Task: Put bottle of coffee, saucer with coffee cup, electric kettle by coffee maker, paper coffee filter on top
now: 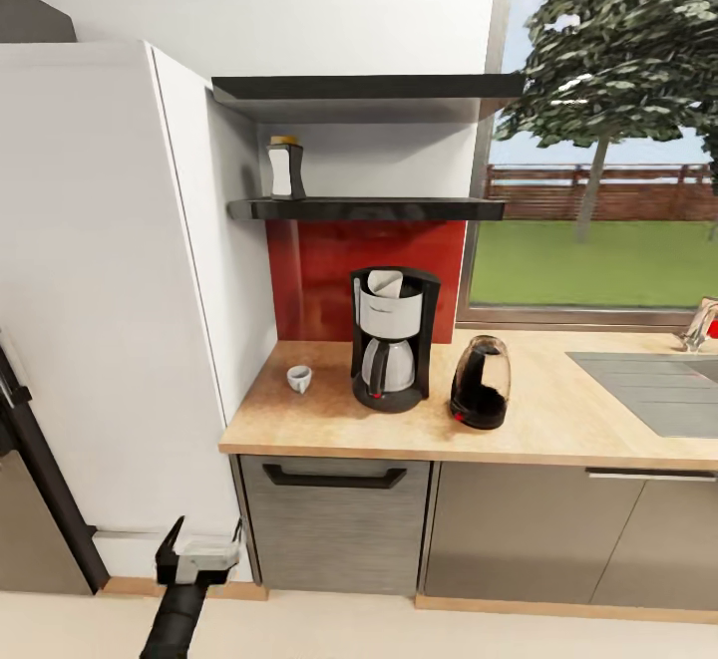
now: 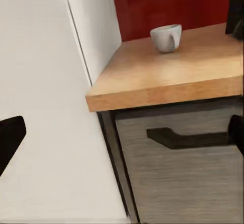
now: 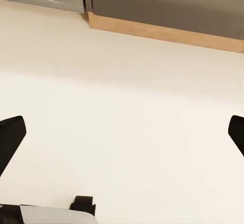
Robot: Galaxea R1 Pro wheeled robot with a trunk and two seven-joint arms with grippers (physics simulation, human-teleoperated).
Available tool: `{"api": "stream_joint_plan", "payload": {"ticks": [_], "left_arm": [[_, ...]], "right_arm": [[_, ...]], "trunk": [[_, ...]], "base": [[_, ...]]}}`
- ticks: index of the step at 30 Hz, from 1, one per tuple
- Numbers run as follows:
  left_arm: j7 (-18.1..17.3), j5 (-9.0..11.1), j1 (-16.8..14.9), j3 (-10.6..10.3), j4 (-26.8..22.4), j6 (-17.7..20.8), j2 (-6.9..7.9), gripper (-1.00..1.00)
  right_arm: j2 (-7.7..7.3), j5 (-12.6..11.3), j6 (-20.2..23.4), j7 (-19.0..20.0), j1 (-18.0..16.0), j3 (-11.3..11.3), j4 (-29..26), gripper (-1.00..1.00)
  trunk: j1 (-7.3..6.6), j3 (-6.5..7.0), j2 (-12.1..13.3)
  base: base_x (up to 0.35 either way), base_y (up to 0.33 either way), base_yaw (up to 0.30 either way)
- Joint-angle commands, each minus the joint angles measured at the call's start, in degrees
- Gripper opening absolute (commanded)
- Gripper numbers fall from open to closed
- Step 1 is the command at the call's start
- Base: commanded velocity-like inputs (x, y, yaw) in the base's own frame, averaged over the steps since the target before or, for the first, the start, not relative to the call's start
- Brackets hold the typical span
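Note:
The black and white coffee maker (image 1: 389,345) stands on the wooden countertop (image 1: 558,430) before the red backsplash, with a white paper filter (image 1: 385,285) in its top. A dark electric kettle (image 1: 481,383) stands just to its right. A small white coffee cup (image 1: 299,378) (image 2: 166,37) sits to its left. The bottle of coffee (image 1: 286,167) is upright on the lower black shelf (image 1: 399,208). My left gripper (image 1: 196,551) (image 2: 122,137) hangs low in front of the cabinet, open and holding nothing. My right gripper (image 3: 122,137) is open over the floor.
A tall white cabinet (image 1: 100,290) borders the counter on the left. A grey drawer with a black handle (image 1: 334,478) (image 2: 190,137) sits under the counter. A sink (image 1: 658,390) and tap (image 1: 701,325) lie at the right, below a window.

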Motion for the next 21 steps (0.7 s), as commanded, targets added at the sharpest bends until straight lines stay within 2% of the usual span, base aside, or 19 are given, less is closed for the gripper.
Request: {"api": "stream_joint_plan", "payload": {"ticks": [1,3,4,7,9,10,11,12,13,14,15,17,18,21], "left_arm": [[0.4,-0.6,-0.8,-0.3,-2.0,-0.1,-0.65,1.00],[0.3,-0.5,-3.0,-1.6,-6.7,0.3,-2.13,1.00],[0.6,-0.5,-8.7,-7.0,-14.4,8.1,-3.46,1.00],[0.8,-0.5,-13.0,-10.0,-18.7,15.5,-3.80,1.00],[0.8,-0.5,-16.0,-11.1,-20.5,19.5,-4.34,1.00],[0.8,-0.5,-19.1,-12.2,-21.8,23.3,-4.91,1.00],[0.8,-0.5,-19.8,-12.5,-22.2,24.2,-5.00,1.00],[0.8,-0.4,-23.5,-14.0,-23.6,28.7,-5.26,1.00],[0.8,-0.4,-24.9,-14.5,-24.0,30.4,-5.31,1.00],[0.8,-0.4,-28.4,-15.2,-24.6,34.1,-5.40,1.00],[0.8,0.2,-30.7,-15.4,-24.7,35.9,-5.50,1.00],[0.8,1.9,-33.7,-15.5,-24.7,38.3,-5.63,1.00],[0.8,3.6,-36.2,-15.5,-24.7,40.6,-5.68,1.00],[0.9,6.0,-41.5,-15.5,-24.2,44.7,-5.78,1.00]], "right_arm": [[-0.02,-0.6,-0.2,0.4,0.0,0.3,0.1,1.00],[-0.05,-0.5,-0.2,0.4,0.0,0.3,0.1,1.00],[-0.18,-0.5,-0.2,0.3,0.7,0.3,0.1,1.00],[-0.19,-0.5,-0.1,0.4,1.2,0.3,0.1,1.00],[-0.16,-0.5,-0.1,0.4,1.7,0.3,0.1,1.00],[-0.13,-0.4,-0.1,0.5,2.0,0.3,0.1,1.00],[-0.12,-0.4,-0.1,0.5,2.1,0.3,0.1,1.00],[-0.17,-0.4,0.0,0.4,2.4,0.3,0.1,1.00],[-0.19,-0.4,0.0,0.4,2.9,0.3,0.1,1.00],[-0.21,-0.4,1.0,0.4,5.2,0.3,0.1,1.00],[-0.20,-0.4,3.0,0.4,6.5,0.3,0.1,1.00],[-0.10,-0.5,6.6,0.5,8.1,0.3,0.1,1.00],[-0.03,-0.5,9.2,0.6,9.2,0.3,0.1,1.00],[0.04,-0.6,11.4,0.6,10.6,0.3,0.1,1.00]], "trunk": [[0.02,-0.03,0.0],[0.02,-0.03,0.0],[0.02,-0.03,0.0],[0.02,-0.03,0.0],[0.02,-0.03,0.0],[0.02,-0.03,0.0],[0.02,-0.03,0.0],[0.02,-0.03,0.0],[0.02,-0.03,0.0],[0.02,-0.03,0.0],[0.02,-0.03,0.0],[0.02,-0.03,0.0],[0.02,-0.03,0.0],[0.02,-0.03,0.0]], "base": [[0.000,0.000,0.000],[0.000,0.000,0.000],[0.000,0.000,0.000],[0.000,0.000,0.000],[0.000,0.000,0.000],[0.000,0.000,0.000],[0.000,0.000,0.000],[0.000,0.000,0.000],[0.000,0.000,0.000],[0.000,0.000,0.000],[0.000,0.000,0.000],[0.000,0.000,0.000],[0.000,0.000,0.000],[0.000,0.000,0.000]]}}
